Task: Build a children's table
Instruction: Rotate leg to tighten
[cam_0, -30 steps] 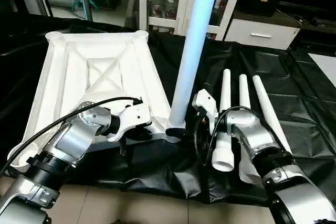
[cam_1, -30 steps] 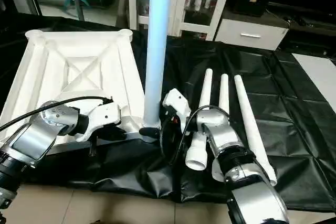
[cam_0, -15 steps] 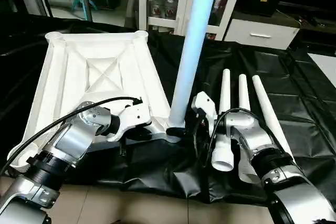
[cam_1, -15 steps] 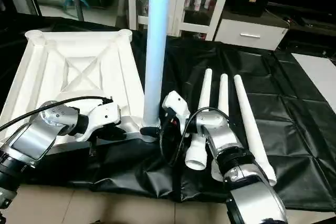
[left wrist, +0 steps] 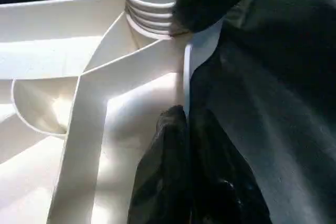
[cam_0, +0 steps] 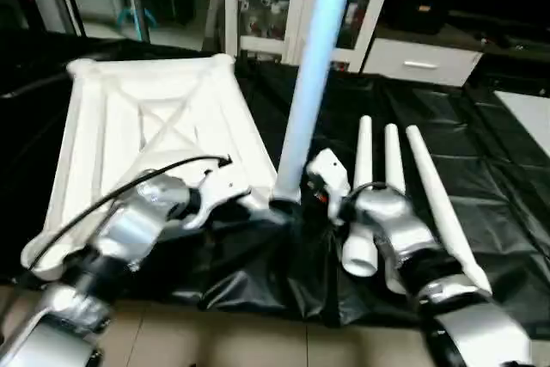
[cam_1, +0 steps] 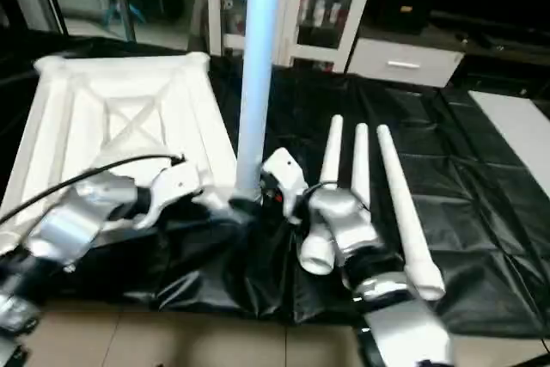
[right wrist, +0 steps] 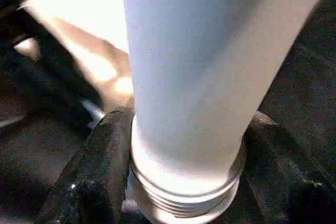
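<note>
We are looking down at the white table top (cam_0: 146, 126) lying upside down on the left of the black-draped table (cam_0: 481, 169), its X-ribs facing up, and at its near right corner one leg (cam_0: 314, 66) is standing upright, long axis vertical, its threaded foot sitting at the round corner socket (left wrist: 152, 3). That is the relation everything is turning on: the leg is rising straight in front of the right hand (right wrist: 184, 182), whose two black fingers (right wrist: 102, 177) are wrapping either side of the tube just above the threads, grasping the leg low down. The left hand (left wrist: 184, 129) is clenched tight on the thin outer edge of the top, right beside that same corner, bracing it. So the right arm is the one on the leg, the left one is steadying. We are judging that the leg is needing to be turned or pressed down along its own axis into the socket. The tube is looking smooth, white, tapered, tinted bluish by the light. Three spare legs (cam_0: 391, 178) are lying side by side to the right, running near to far, wide ends nearest us.
</note>
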Available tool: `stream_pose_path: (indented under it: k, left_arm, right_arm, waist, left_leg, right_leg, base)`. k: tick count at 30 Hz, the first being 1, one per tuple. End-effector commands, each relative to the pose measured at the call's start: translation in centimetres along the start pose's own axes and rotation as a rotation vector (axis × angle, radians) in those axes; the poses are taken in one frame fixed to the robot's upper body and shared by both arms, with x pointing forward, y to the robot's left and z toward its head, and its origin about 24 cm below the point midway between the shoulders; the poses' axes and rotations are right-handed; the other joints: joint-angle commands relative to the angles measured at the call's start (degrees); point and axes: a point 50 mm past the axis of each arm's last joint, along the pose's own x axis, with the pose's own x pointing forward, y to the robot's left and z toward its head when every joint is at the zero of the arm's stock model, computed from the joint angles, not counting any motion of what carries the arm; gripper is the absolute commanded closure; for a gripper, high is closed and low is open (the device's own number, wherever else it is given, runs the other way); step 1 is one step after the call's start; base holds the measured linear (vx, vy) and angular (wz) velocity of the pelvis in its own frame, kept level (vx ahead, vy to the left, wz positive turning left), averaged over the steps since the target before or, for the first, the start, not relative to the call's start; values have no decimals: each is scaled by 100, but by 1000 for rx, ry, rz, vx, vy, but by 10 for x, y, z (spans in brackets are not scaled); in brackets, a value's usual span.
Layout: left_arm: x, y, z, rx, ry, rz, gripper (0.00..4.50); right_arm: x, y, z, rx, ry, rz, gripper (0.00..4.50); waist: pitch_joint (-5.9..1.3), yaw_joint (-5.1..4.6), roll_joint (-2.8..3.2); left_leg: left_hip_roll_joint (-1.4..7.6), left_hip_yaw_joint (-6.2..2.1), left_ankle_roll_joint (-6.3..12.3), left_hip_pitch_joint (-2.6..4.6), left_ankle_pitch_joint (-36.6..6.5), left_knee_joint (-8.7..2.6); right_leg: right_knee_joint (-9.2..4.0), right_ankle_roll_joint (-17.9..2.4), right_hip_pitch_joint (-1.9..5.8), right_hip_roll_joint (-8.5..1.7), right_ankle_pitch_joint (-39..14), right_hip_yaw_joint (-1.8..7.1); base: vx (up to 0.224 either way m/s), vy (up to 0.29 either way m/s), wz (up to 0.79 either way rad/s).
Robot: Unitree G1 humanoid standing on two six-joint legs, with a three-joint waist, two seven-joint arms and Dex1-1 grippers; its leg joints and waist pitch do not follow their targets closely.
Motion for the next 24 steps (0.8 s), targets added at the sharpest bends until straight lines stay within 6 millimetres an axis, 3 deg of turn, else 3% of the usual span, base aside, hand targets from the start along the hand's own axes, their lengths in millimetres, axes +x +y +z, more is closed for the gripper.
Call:
stream_pose_path:
  k: [1, 2, 5, 6, 7, 9, 10, 11, 12, 14, 15, 16, 17, 18, 19, 20, 21, 22, 23, 24]
  left_arm:
    - [16, -10, -19, -61, 95, 0, 450]
    - [16, -9, -18, -63, 92, 8, 450]
    - [21, -2, -10, -73, 75, 72, 450]
    - [22, -1, -8, -75, 72, 80, 450]
    - [23, 0, -7, -77, 72, 93, 450]
    - [25, 4, -5, -84, 73, 130, 450]
    - [26, 5, -5, -86, 73, 140, 450]
    - [26, 8, -4, -89, 76, 161, 450]
    - [27, 8, -4, -90, 79, 167, 450]
    - [27, 9, -4, -91, 78, 170, 450]
    - [26, 9, -3, -93, 76, 175, 450]
    - [26, 10, -3, -95, 73, 179, 450]
    - [26, 10, -3, -95, 73, 179, 450]
    - [26, 10, -4, -93, 70, 176, 450]
    - [26, 10, -5, -88, 68, 173, 450]
    - [26, 9, -5, -83, 66, 169, 450]
    - [26, 9, -5, -81, 66, 167, 450]
    - [27, 9, -6, -77, 65, 163, 450]
    - [27, 8, -6, -70, 63, 155, 450]
    - [28, 8, -6, -66, 61, 149, 450]
  right_arm:
    - [2, 4, -18, 24, 96, -62, 181]
    - [4, 4, -18, 33, 94, -79, 181]
    - [22, 11, -17, 104, 106, -271, 181]
    - [25, 13, -17, 112, 115, -303, 181]
    - [29, 15, -18, 124, 125, -350, 181]
    - [39, 24, -19, 210, 150, -454, 181]
    - [42, 27, -19, 227, 154, -469, 181]
    - [48, 34, -19, 270, 163, -502, 181]
    - [51, 38, -18, 282, 158, -506, 181]
    - [53, 41, -17, 284, 148, -505, 181]
    - [56, 44, -11, 282, 111, -491, 181]
    - [60, 47, -6, 282, 75, -475, 181]
    - [60, 47, -6, 282, 75, -475, 181]
    - [60, 45, 0, 299, 39, -476, 181]
    - [60, 42, 5, 307, 6, -476, 181]
    - [58, 38, 9, 298, -24, -476, 181]
    - [57, 35, 11, 287, -37, -482, 146]
    - [55, 32, 13, 277, -52, -495, 125]
    - [52, 26, 16, 263, -70, -516, 112]
    - [47, 18, 19, 254, -94, -534, 102]
  waist:
    - [-152, -61, 77]
    - [-150, -97, 84]
    - [-142, -185, 148]
    - [-148, -277, 153]
    - [-146, -283, 193]
    - [-140, -354, 227]
    - [-104, -369, 274]
    - [-90, -371, 297]
    - [-65, -288, 350]
    - [-32, -252, 319]
    - [-36, -194, 272]
    - [-62, 10, 288]
    - [-72, 157, 316]
    - [-43, 9, -102]
    - [-27, 31, -111]
    - [-114, 135, -74]
    - [-200, 229, 84]
    - [-218, 171, 56]
    - [-218, 89, 121]
    - [-115, -4, 92]
  left_leg:
    - [126, -148, -179, 44, -2853, -450]
    - [122, -167, -167, 27, -2937, -458]
    - [116, -189, -192, 76, -3187, -464]
    - [120, -242, -243, 43, -3385, -502]
    - [127, -260, -251, 30, -3479, -520]
    - [143, -297, -235, 56, -3805, -551]
    - [170, -308, -216, 73, -4141, -595]
    - [230, -311, -215, 63, -4476, -676]
    - [289, -233, -243, 64, -4799, -788]
    - [286, -148, -252, 48, -5008, -883]
    - [292, -43, -228, -25, -5012, -972]
    - [372, 92, -158, -242, -4937, -1175]
    - [379, 259, -187, -257, -4864, -1261]
    - [40, 115, -181, 373, -3795, -409]
    - [-86, 21, 117, 540, -2050, 331]
    - [27, -229, 114, -350, -843, -162]
    - [109, -225, -25, -198, -674, -375]
    - [142, -174, -90, -26, -705, -402]
    - [102, -114, -204, 29, -949, -404]
    - [84, -67, -233, 98, -2479, -445]
  right_leg:
    - [-675, -305, 32, -455, -3943, 180]
    - [-696, -265, 40, -449, -3981, 151]
    - [-744, -294, -9, -432, -3958, 103]
    - [-758, -243, 70, -404, -3822, 1]
    - [-758, -245, 94, -406, -3759, -19]
    - [-790, -233, 132, -402, -3585, -142]
    - [-810, -189, 145, -377, -3555, -235]
    - [-726, -220, 213, -355, -3312, -283]
    - [-564, -317, 191, -296, -3036, -220]
    - [-483, -346, 173, -217, -3065, -236]
    - [-325, -319, 226, -180, -3199, -225]
    - [220, -288, 431, -147, -2987, -76]
    - [458, -393, 393, -132, -2636, 24]
    - [-688, 14, -358, -453, -4413, 230]
    - [-1181, 135, -563, -932, -6039, 453]
    - [-622, 105, 445, -921, -4775, 485]
    - [-497, 24, 317, -734, -3696, 387]
    - [-399, -118, 96, -542, -2585, 303]
    - [-231, -568, 48, -341, -1098, 233]
    - [-404, -685, -49, -294, -2261, 207]
  base:
    - [-59, 11, -8]
    - [-55, 17, -7]
    - [-57, 23, -7]
    - [-60, 32, -9]
    - [-54, 47, -14]
    - [0, 0, 0]
    - [0, 0, 0]
    - [-50, 48, -7]
    - [0, 0, 0]
    - [0, 0, 0]
    - [0, 0, 0]
    - [-38, -66, 23]
    - [15, -121, 19]
    - [15, -121, 19]
    - [57, -85, -14]
    - [33, -11, -18]
    - [122, 6, -32]
    - [86, 2, -6]
    - [78, -8, 1]
    - [0, 0, 0]
